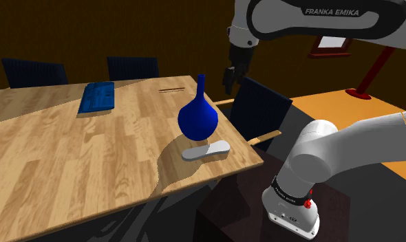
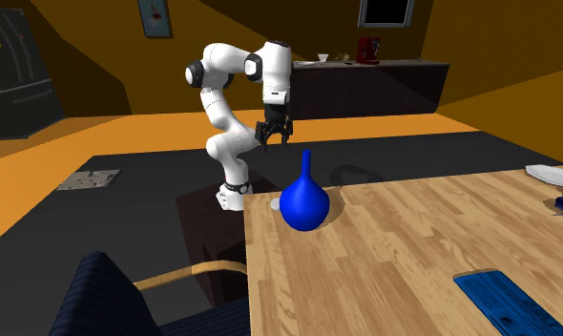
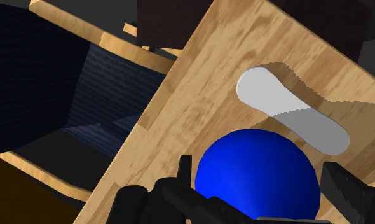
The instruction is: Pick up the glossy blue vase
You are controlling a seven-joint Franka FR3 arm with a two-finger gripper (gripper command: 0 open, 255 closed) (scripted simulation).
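1. A blue flat slab lies toward the far side of the wooden surface, well apart from the work.
2. The blue vase stands upright near the surface's edge on the stand's side. It has a round bulb and a slim neck. In the shoulder view, a grey flat piece lies just beside its base at 5 o'clock.
3. The claw hangs in the air at the vase's 1 o'clock, fingers spread apart and holding nothing.
4. Judgement: the vase looks rigid and glossy, so it is likely slippery, breakable and bottom-heavy. The neck just above the bulb offers the surest hold, since the bulb's curve could slip out of a pinch.
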